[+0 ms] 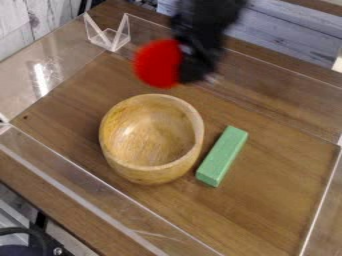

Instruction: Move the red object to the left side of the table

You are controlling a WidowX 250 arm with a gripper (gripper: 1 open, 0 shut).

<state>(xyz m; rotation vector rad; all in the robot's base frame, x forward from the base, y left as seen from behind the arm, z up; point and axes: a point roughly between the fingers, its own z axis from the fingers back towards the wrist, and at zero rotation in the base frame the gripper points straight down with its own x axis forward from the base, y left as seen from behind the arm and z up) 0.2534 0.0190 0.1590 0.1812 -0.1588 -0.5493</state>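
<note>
The red object (159, 62), a small round matte ball, hangs in the air above the far part of the table (281, 195), beyond the wooden bowl. My gripper (171, 64) is shut on it, reaching down from the black arm at the top of the camera view. The fingers are blurred by motion and partly hidden behind the ball.
A round light wooden bowl (151, 137) sits at the middle left of the table. A green rectangular block (222, 156) lies to its right. Low clear acrylic walls (60, 175) edge the tabletop, and a clear folded stand (107, 32) is at the far left.
</note>
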